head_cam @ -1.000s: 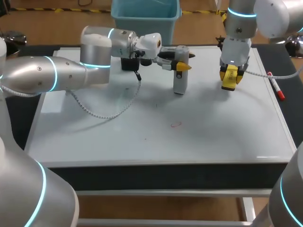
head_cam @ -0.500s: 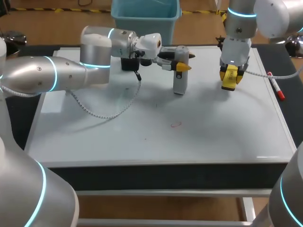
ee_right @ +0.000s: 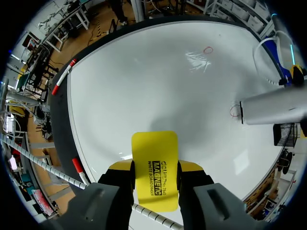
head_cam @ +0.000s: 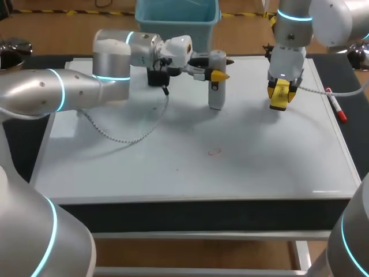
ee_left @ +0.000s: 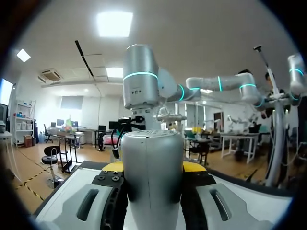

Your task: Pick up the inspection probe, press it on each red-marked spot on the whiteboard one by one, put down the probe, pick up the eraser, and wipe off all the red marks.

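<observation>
In the head view, the left gripper (head_cam: 218,74) was clamped on the inspection probe (head_cam: 216,86), which stood upright between its jaws over the whiteboard (head_cam: 173,167). The right gripper (head_cam: 279,98) pinched the yellow eraser (head_cam: 279,93). A red mark (head_cam: 214,152) lay well apart from both.

In the left wrist view, the probe (ee_left: 153,177) filled the gap, with both fingers (ee_left: 192,166) against its sides.

In the right wrist view, the eraser (ee_right: 154,165) sat squeezed between the jaws. Ahead, the probe's (ee_right: 273,106) end was just beside a small red ring (ee_right: 233,111).
</observation>
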`<action>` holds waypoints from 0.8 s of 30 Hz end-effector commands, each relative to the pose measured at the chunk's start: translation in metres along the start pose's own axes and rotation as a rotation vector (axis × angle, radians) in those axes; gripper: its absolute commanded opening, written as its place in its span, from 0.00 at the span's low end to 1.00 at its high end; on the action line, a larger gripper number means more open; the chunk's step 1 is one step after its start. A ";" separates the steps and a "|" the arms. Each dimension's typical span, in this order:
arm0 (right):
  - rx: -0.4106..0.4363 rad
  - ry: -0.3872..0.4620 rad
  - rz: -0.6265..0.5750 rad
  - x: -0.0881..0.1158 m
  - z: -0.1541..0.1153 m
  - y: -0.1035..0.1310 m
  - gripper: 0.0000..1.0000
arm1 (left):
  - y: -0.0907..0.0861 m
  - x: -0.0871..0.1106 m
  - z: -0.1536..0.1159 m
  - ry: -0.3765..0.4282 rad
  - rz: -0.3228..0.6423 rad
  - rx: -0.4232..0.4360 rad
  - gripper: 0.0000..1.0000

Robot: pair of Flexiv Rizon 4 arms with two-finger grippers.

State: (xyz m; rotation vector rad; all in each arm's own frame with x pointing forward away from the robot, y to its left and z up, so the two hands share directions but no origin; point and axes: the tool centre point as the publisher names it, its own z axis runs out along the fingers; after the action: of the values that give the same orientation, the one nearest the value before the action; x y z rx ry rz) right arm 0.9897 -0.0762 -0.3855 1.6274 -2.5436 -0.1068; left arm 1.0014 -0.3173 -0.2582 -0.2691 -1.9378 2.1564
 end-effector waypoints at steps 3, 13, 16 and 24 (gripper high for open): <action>0.000 0.003 -0.002 0.000 -0.001 -0.001 0.00 | -0.028 0.021 -0.038 -0.092 0.025 -0.024 0.00; 0.000 0.003 -0.002 0.000 -0.001 -0.001 0.00 | -0.044 0.037 -0.109 -0.224 0.052 -0.053 0.00; 0.000 0.003 -0.002 0.000 -0.001 -0.001 0.00 | -0.046 0.042 -0.128 -0.258 0.059 -0.047 0.00; 0.000 0.003 -0.002 0.000 -0.001 -0.001 0.00 | -0.045 0.051 -0.182 -0.357 0.065 -0.038 0.00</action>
State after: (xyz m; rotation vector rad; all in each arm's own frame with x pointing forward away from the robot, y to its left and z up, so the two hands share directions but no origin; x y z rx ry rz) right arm 0.9898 -0.0762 -0.3856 1.6274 -2.5437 -0.1068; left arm 1.0198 -0.1453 -0.2353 -0.1132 -2.1097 2.2625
